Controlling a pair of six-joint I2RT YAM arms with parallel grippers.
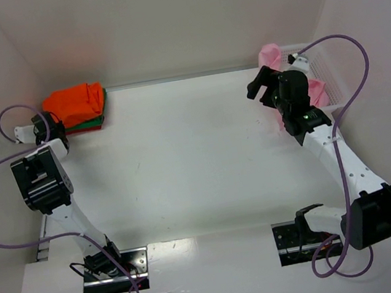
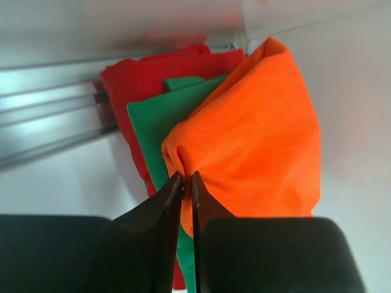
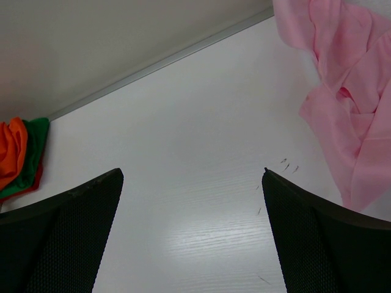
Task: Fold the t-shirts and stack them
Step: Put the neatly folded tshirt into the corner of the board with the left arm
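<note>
Left arm (image 1: 70, 220) and right arm (image 1: 358, 174) look identical tbh: white tubes, chunky black joint blocks, loopy purple cables (image 1: 368, 62), black mesh-textured fingers (image 3: 67, 244).

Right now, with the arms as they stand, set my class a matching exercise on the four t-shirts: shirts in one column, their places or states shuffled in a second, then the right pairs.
Column one:
1. orange t-shirt
2. green t-shirt
3. red t-shirt
4. pink t-shirt

Column two:
A. lowest in the stack, under two others
B. crumpled and unfolded, at the white basket
C. on top, pinched by the left gripper
D. sandwiched between two other shirts

Pairs: 1-C, 2-D, 3-A, 4-B
</note>
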